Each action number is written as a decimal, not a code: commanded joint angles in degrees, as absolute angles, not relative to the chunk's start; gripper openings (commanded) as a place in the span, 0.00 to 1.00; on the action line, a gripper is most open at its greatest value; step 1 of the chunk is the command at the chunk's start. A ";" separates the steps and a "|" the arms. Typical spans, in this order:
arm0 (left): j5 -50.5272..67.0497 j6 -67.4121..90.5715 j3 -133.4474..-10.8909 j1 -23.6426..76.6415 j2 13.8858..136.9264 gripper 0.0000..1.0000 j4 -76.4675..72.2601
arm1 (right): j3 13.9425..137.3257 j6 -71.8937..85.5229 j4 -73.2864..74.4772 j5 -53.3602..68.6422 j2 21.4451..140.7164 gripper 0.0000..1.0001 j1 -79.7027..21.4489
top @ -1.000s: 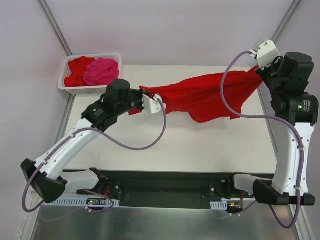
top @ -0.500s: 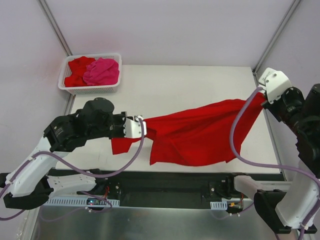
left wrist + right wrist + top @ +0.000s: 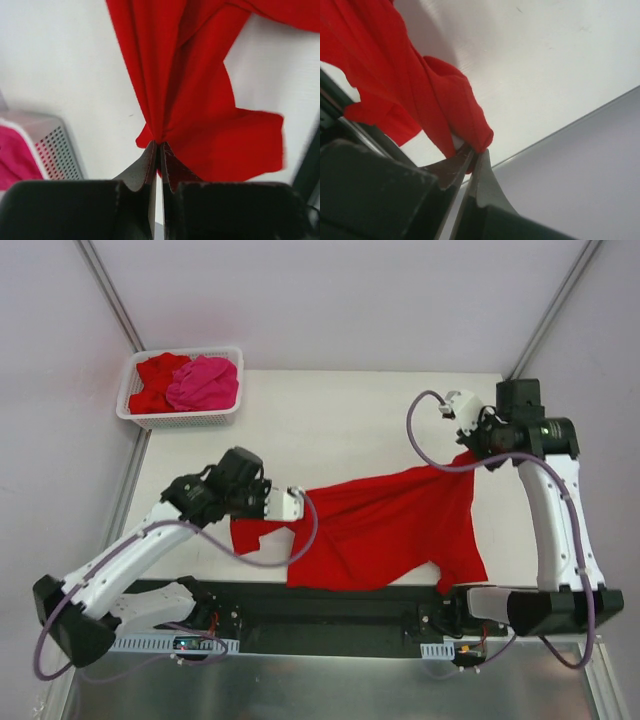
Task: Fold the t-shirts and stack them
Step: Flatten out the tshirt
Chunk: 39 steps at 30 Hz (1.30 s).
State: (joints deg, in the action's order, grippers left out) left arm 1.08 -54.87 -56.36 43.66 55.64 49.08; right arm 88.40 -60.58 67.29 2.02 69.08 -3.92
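The white table [image 3: 350, 410] carries a red t-shirt [image 3: 380, 530], stretched between both arms, with its lower part lying near the front edge. A white basket [image 3: 133, 418] at the far left corner holds a pink t-shirt [image 3: 205, 382] and a second red t-shirt [image 3: 155, 375]. The left gripper [image 3: 159, 148] is clamped on the stretched shirt's left end, and the right gripper [image 3: 476, 155] on its right end.

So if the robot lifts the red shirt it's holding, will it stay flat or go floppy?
Probably floppy: the red t-shirt gathers into folds where the left gripper and the right gripper pinch it, and sags between them. Likely light too, since two small pinches seem enough. It looks soft, so it shouldn't break.
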 commanded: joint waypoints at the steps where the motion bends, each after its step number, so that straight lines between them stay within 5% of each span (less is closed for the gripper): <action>1: 2.02 -66.61 -69.97 30.35 67.03 0.00 35.60 | 97.80 -59.94 52.57 -8.16 74.17 0.01 -4.39; 9: 2.45 -69.08 -96.76 21.36 78.59 0.00 33.22 | 112.68 -60.99 47.20 -19.93 76.04 0.01 -5.10; 14: 0.53 -70.05 -86.60 24.78 66.92 0.00 33.40 | 104.78 -64.51 47.09 -18.74 64.53 0.01 -6.94; 19: -0.18 -63.14 -73.51 29.96 58.72 0.08 49.77 | 91.44 -66.36 67.46 -12.49 57.06 0.03 -6.95; 20: 1.91 -61.71 -72.17 31.28 57.75 0.17 53.66 | 85.32 -67.92 69.94 -11.35 55.30 0.14 -7.03; 21: 2.80 -60.57 -71.11 32.25 57.74 0.72 57.96 | 82.99 -69.77 72.31 -7.42 53.80 0.42 -6.94; 22: 3.77 -59.43 -69.80 32.95 58.09 0.99 67.49 | 80.18 -72.22 78.77 -5.82 51.96 0.81 -7.03; 23: 5.08 -59.24 -69.26 33.39 58.70 0.99 70.72 | 78.07 -75.55 81.45 -5.28 51.77 0.96 -7.03; 27: 1.86 -62.22 -71.27 33.05 58.01 0.99 74.71 | 77.85 -76.91 82.54 -5.54 51.77 0.96 -5.01; 39: -0.27 -51.35 -74.28 32.43 64.68 0.99 52.84 | 95.72 -55.47 74.01 7.36 66.10 0.96 -5.01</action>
